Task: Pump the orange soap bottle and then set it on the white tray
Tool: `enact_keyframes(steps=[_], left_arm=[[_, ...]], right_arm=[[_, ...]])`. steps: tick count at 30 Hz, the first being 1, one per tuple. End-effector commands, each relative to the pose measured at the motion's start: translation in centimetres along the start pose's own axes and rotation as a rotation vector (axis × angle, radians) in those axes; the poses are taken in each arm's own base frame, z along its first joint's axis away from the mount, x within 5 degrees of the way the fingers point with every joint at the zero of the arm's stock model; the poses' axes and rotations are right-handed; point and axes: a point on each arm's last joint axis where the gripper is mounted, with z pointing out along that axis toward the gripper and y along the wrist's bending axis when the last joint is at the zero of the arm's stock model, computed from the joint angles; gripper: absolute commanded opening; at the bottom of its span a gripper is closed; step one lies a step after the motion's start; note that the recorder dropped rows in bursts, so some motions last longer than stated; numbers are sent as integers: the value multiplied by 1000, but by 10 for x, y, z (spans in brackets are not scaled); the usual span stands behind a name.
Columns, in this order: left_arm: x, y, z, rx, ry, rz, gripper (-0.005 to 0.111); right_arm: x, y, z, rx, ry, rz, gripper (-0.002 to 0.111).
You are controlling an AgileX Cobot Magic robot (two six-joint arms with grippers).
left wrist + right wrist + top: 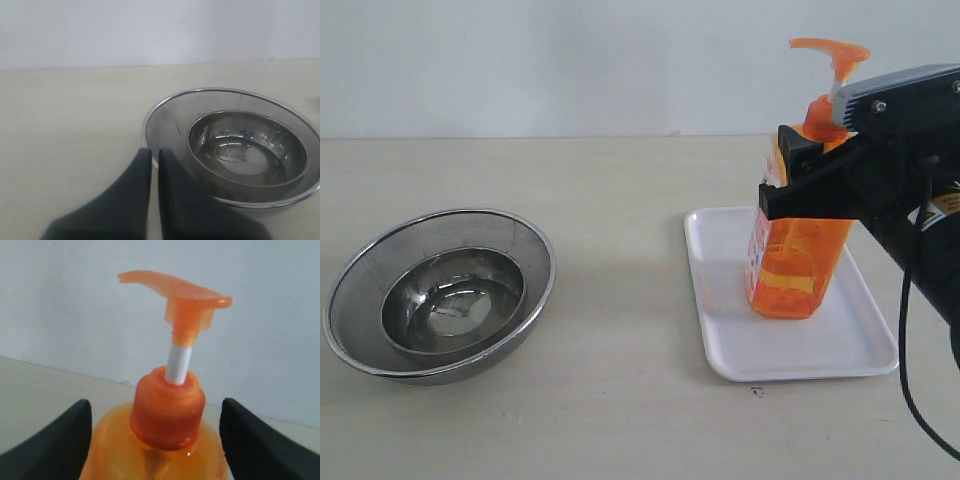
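Beige table (620,420), white tray (728,330) right, mesh steel bowl (358,290) left (well apart)

Translucent orange soap bottle (792,268), white pump stem (178,364), plain white tray (800,352), silver mesh bowl (358,300), beige desk (620,400).

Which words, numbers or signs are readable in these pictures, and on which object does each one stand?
No text can be read for certain.
The label on the orange soap bottle: print visible, too blurred to read.
The yellow sticker on the right arm: too small to read.
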Motion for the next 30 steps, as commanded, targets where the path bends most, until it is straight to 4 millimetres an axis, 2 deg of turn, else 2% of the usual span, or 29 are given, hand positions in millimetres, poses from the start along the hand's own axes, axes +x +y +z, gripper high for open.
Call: enact_keyframes(steps=[1,18,30], left_arm=[[1,0,0,-2,-1,-2,5],[1,0,0,-2,-1,-2,5],[1,0,0,-2,-1,-2,5]], right_arm=[[1,2,-2,-30,11,-12,64],[-3,8,-3,-99,-36,-59,64],[-7,6,-3,-73,-73,-61,64]])
